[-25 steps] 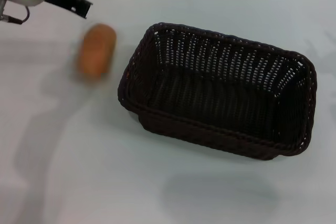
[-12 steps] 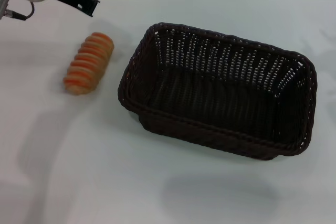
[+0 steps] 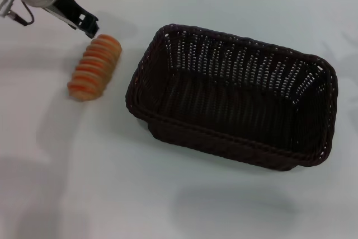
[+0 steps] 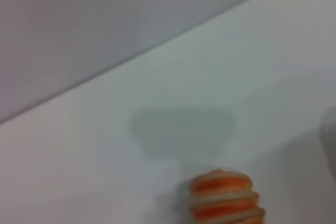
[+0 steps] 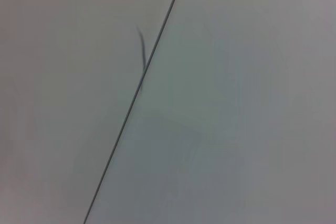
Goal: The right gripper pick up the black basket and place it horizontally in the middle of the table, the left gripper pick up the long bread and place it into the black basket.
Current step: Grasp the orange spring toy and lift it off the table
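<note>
Far left of the head view: left gripper (image 3: 88, 25), green ring lit, angled down with its black tip just above the far end of the long bread (image 3: 95, 67). Not touching yet, still a few centimetres above it. Whether its fingers are spread or pressed together can't be told (only one dark tip shows, and the left wrist view shows no fingers at all). Nothing is pinched yet as far as visible.

The bread lies flat on the table (image 3: 112, 194), pointing diagonally, just beside the basket's left end but clear of it. The left wrist view catches only its ridged end (image 4: 226, 198) on bare white tabletop.

Centre to right: black basket (image 3: 235, 96) sits upright, long side roughly across the table, slightly skewed, about mid-table. It's empty.

Right gripper: not in the head view; the right wrist view shows only plain surface with a dark seam line, so that arm looks parked away.

Progress judgement: the basket half looks done. The bread half is barely begun: approach only, with grasp, lift, carry over the rim and release all still to do.
</note>
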Action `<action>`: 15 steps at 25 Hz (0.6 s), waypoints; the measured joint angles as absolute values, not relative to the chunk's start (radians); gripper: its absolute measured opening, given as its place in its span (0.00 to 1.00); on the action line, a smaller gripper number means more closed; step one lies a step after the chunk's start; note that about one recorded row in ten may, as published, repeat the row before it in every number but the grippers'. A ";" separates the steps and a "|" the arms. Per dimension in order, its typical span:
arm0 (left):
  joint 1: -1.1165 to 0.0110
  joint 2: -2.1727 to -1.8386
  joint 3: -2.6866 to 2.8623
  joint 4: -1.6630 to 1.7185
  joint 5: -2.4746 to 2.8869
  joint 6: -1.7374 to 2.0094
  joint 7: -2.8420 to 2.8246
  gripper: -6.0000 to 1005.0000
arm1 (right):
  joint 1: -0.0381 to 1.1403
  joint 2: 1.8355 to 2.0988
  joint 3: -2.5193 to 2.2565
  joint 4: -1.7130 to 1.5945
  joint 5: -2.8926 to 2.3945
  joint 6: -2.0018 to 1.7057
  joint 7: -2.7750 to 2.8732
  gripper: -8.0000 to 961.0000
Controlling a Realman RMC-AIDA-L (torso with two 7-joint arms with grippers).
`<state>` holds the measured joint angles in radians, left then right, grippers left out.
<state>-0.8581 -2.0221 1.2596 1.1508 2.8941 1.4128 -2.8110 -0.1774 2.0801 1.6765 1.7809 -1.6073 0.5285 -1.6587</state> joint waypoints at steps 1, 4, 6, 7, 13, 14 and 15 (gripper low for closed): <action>-0.901 -2.016 1.238 1.088 2.894 1.418 -2.809 0.26 | -0.180 2.080 1.677 1.781 -1.608 0.529 -1.658 0.57; -0.964 -1.998 1.238 0.973 2.893 1.411 -2.814 0.36 | -0.183 2.080 1.675 1.785 -1.614 0.530 -1.657 0.57; -0.989 -1.991 1.240 0.930 2.893 1.404 -2.815 0.45 | -0.183 2.080 1.668 1.786 -1.616 0.531 -1.654 0.57; -1.006 -1.985 1.242 0.897 2.893 1.398 -2.815 0.49 | -0.183 2.080 1.664 1.786 -1.616 0.531 -1.653 0.57; -1.067 -1.945 1.236 0.734 2.893 1.356 -2.815 0.67 | -0.180 2.080 1.631 1.803 -1.631 0.530 -1.647 0.57; -1.069 -1.941 1.234 0.720 2.892 1.349 -2.815 0.68 | -0.180 2.080 1.622 1.809 -1.644 0.529 -1.645 0.57; -1.070 -1.939 1.231 0.708 2.892 1.344 -2.815 0.70 | -0.181 2.080 1.613 1.814 -1.657 0.527 -1.640 0.57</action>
